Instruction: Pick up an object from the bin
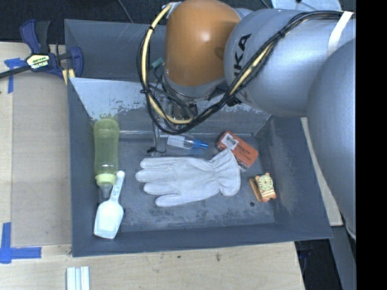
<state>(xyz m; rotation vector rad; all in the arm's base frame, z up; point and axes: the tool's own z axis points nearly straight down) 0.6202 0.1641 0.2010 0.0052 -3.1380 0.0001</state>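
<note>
Camera view, claw (159, 145) beside clear blue-tipped tube (183, 142), white glove (190, 177) nearby

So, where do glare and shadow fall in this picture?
Camera view: glare on top of the orange cover and on the silver arm; the arm shades the bin around the small clear tube; the white glove is evenly lit.

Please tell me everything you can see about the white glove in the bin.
The glove is whitish, of soft, leather-like material. It lies flat on the bin floor, in the middle, fingers spread toward the view's left, cuff to the right. The cuff's upper corner touches an orange packet. A clear tube with a blue tip lies just above it in the view, apart.
</note>
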